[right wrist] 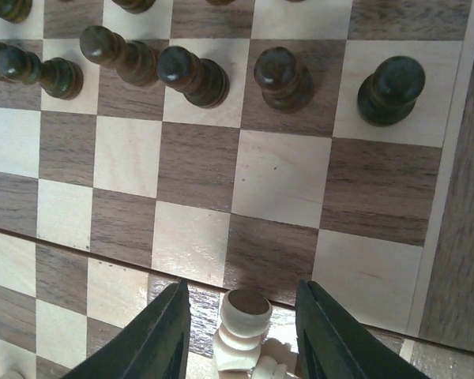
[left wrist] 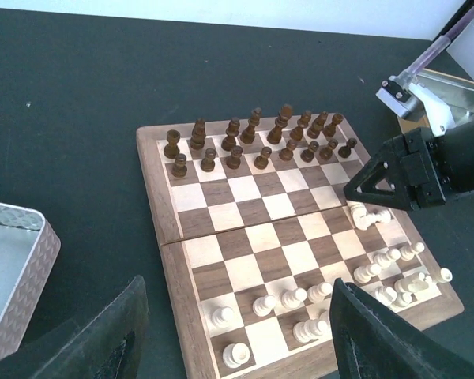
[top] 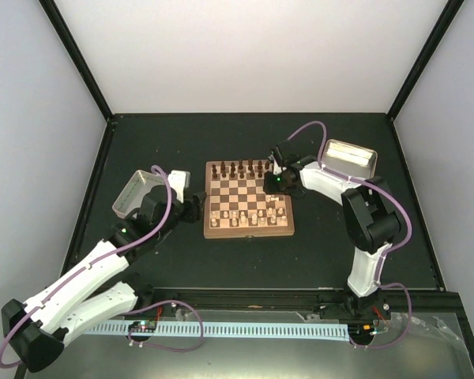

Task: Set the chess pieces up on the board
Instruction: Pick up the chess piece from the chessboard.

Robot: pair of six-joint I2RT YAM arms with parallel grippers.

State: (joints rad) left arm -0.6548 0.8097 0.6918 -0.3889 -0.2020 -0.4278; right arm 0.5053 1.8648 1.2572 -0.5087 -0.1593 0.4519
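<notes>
Top external view: the board (top: 233, 191) sits square in the middle of the dark bench (top: 182, 268), with bare bench showing past all four rims. The roomiest stretch is the 6 o'clock side, between the board and the arm bases. On the board itself, the middle rows are open squares. Dark pieces (top: 241, 168) stand in two rows along the 12 o'clock edge. The pale chess pieces (top: 241, 217) line the 6 o'clock edge, crowding toward 4 o'clock, and in the left wrist view a few there look tipped over.

The left end effector (left wrist: 237, 308) hangs just off the board's 9 o'clock rim, fingers spread wide, gripping nothing. The right end effector (right wrist: 242, 286) is over the board's 3 o'clock side, about one file in from the rim and close to the hinge seam (right wrist: 63, 247). In the right wrist view its fingers straddle one upright pale piece (right wrist: 246, 320) with a gap on each side, so they are parted and not gripping. Another pale piece lies at its foot.

Now the containers. The left tray (top: 134, 193) sits at 9 o'clock beside the left arm, and only its shiny metal floor shows. The right tray (top: 349, 158) is at 2 o'clock, apart from the board, with its pale floor showing.
</notes>
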